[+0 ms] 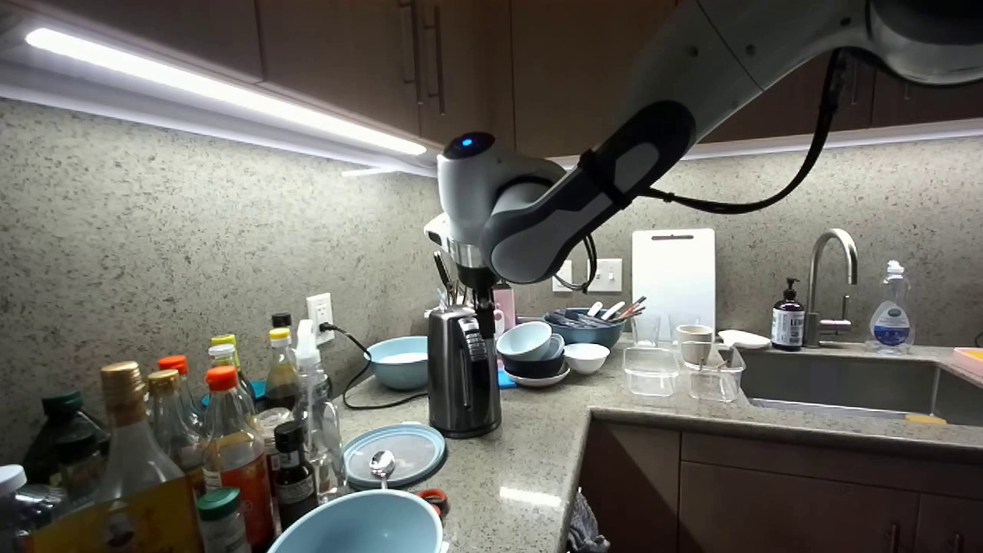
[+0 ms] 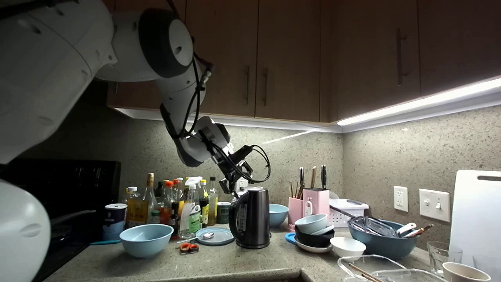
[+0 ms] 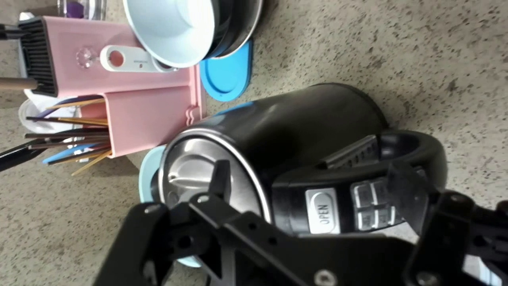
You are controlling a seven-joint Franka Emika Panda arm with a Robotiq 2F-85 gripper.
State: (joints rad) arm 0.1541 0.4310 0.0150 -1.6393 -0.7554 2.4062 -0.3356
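Kettle just beside a wide-spread claw
In the wrist view, its handle shows between parted fingertips; nothing gripped.

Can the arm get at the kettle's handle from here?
Probably yes: the gripper is open right by the handle, and nothing visible stands in between. Whether they touch, I can't tell.

Blk hand; dk-gry kettle w/ silver lid; speckled ctr.
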